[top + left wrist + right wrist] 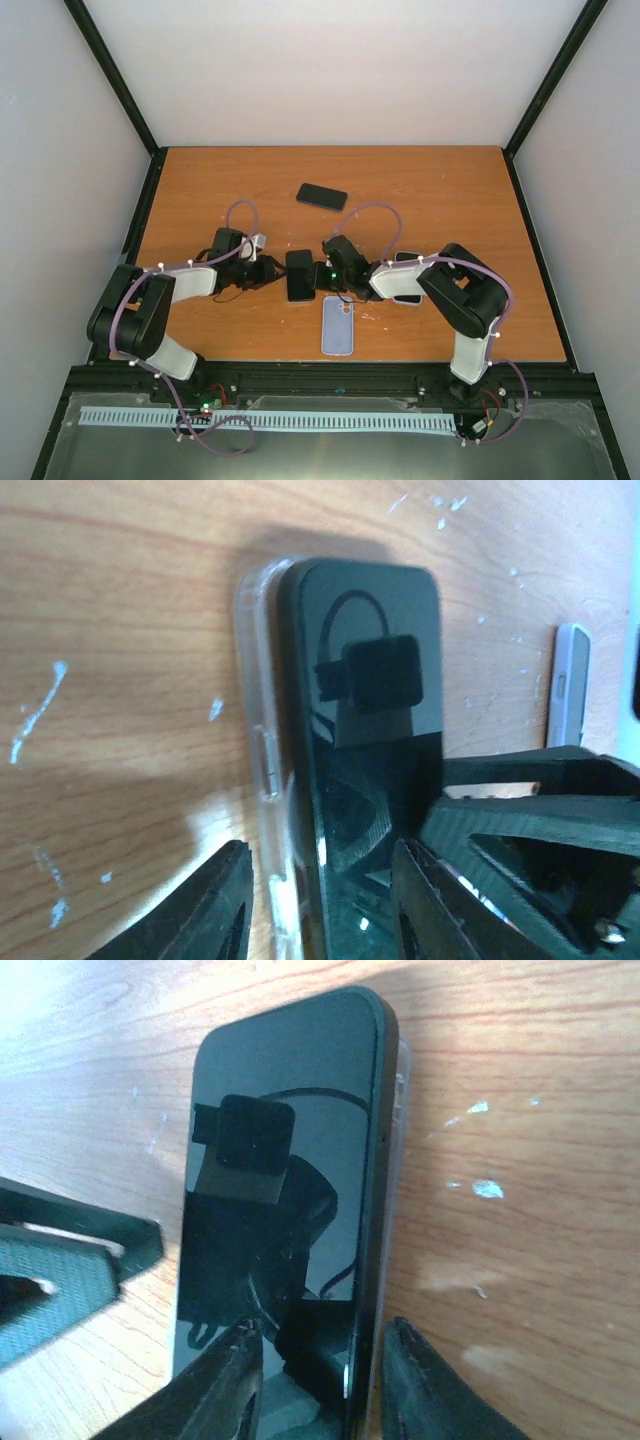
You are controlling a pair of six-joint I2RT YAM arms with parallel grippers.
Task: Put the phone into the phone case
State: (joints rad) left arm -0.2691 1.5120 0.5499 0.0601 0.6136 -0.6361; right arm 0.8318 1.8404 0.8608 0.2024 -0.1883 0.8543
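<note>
The phone (pixel 299 275) lies on the table (pixel 450 200) between the two claws, with the clear phone case (pixel 262 770) showing along one long edge. Left claw (pixel 320 868) and right claw (pixel 320 1335) are both partly spread, each straddling a different long edge, with no firm pinch visible.

Dark handset (pixel 321 196) far back, pale-blue slab (pixel 338 326) near front, on wooden table (pixel 200 175).

**Black phone on a clear case**

The phone (pixel 300 275) is black and shiny. It lies screen up in the middle of the top view. The see-through phone case (pixel 262 770) is under it, with its rim showing along one long side.
</note>
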